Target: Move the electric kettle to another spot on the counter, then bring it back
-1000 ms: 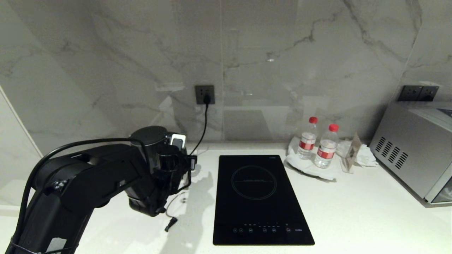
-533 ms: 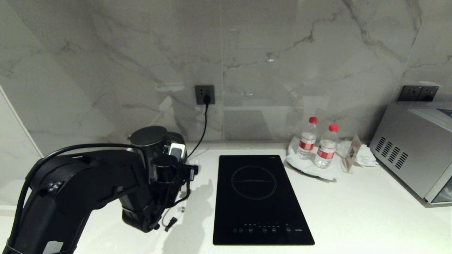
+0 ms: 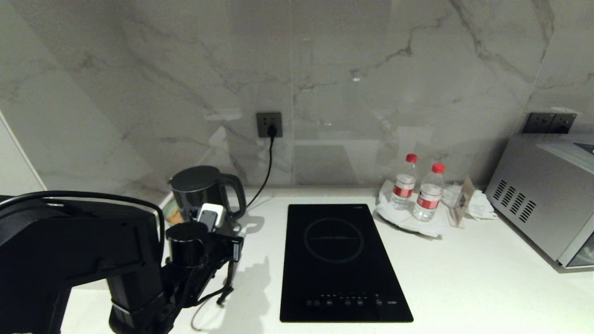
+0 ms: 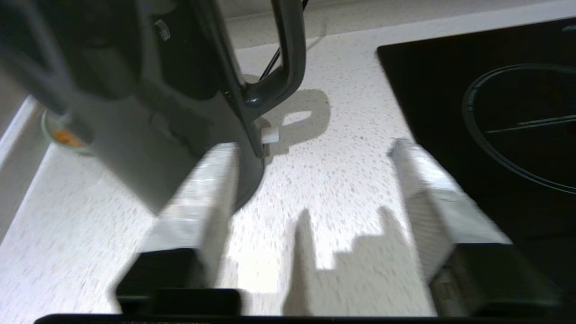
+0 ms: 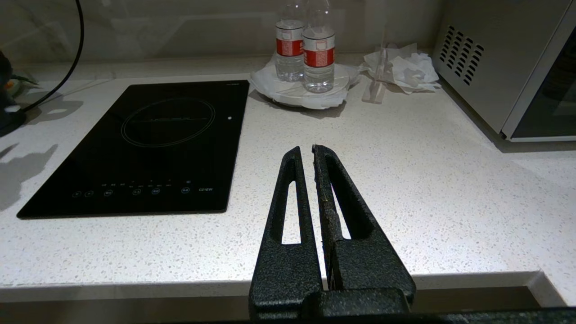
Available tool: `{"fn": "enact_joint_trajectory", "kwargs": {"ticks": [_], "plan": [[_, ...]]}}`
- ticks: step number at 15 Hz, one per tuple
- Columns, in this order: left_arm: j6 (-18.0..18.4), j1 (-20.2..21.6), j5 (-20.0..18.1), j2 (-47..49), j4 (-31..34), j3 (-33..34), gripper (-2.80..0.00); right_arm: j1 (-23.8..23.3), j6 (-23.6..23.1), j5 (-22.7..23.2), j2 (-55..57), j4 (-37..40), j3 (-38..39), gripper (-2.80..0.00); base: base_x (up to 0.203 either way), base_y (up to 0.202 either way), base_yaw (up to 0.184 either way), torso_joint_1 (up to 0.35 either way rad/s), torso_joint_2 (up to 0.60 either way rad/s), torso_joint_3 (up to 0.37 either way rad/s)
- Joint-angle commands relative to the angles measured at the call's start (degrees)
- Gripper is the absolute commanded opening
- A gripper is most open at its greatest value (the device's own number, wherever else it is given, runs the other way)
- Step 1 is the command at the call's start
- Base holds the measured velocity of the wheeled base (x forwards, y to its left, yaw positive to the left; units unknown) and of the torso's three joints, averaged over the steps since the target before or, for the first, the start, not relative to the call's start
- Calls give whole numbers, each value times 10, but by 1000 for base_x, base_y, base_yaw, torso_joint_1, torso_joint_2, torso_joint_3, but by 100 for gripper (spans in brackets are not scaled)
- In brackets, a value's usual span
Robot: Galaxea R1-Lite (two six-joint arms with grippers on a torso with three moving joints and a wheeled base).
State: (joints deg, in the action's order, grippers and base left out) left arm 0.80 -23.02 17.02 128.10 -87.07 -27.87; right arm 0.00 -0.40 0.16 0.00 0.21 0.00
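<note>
The electric kettle (image 3: 199, 189) stands upright at the back left of the white counter (image 3: 464, 278), with its loop handle (image 3: 239, 197) turned toward the cooktop. My left arm (image 3: 139, 260) is low at the front left, clear of the kettle. In the left wrist view my left gripper (image 4: 312, 146) is open over bare counter with nothing between its fingers. The kettle (image 4: 180, 90) and its handle (image 4: 288, 58) lie just ahead, beside one finger (image 4: 211, 180). My right gripper (image 5: 306, 150) is shut and empty above the counter's front edge.
A black cooktop (image 3: 338, 260) lies in the middle. A cord (image 3: 269, 162) runs from the wall socket (image 3: 269, 124) down behind the kettle. Two water bottles (image 3: 417, 190) stand on a plate at the back right. A silver oven (image 3: 547, 195) fills the far right.
My left arm has pulled back from the kettle's handle toward the front of the counter. The kettle has stayed where it was.
</note>
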Motion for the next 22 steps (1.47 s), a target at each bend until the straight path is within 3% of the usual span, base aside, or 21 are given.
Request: {"fn": "enact_joint_trajectory", "kwargs": {"ticks": [1, 5, 9, 12, 14, 16, 18, 20, 22], "plan": [[-9, 1, -5, -79, -6, 54, -280, 0, 0, 0, 0, 0, 0, -280, 0, 0, 0, 0, 0, 0], [-14, -1, -22, -152, -6, 116, -280, 0, 0, 0, 0, 0, 0, -280, 0, 0, 0, 0, 0, 0], [-24, 30, -120, -219, -6, 189, -280, 0, 0, 0, 0, 0, 0, -280, 0, 0, 0, 0, 0, 0], [-32, 33, -132, -317, -5, 221, -280, 0, 0, 0, 0, 0, 0, -280, 0, 0, 0, 0, 0, 0], [-38, 34, -140, -388, 35, 218, -280, 0, 0, 0, 0, 0, 0, -280, 0, 0, 0, 0, 0, 0], [-44, 33, -155, -483, 115, 200, -280, 0, 0, 0, 0, 0, 0, -280, 0, 0, 0, 0, 0, 0], [-68, 31, -182, -591, 240, 167, -280, 0, 0, 0, 0, 0, 0, -280, 0, 0, 0, 0, 0, 0], [-91, 32, -219, -710, 439, 112, -280, 0, 0, 0, 0, 0, 0, -280, 0, 0, 0, 0, 0, 0], [-100, 35, -232, -796, 606, 59, -280, 0, 0, 0, 0, 0, 0, -280, 0, 0, 0, 0, 0, 0]]}}
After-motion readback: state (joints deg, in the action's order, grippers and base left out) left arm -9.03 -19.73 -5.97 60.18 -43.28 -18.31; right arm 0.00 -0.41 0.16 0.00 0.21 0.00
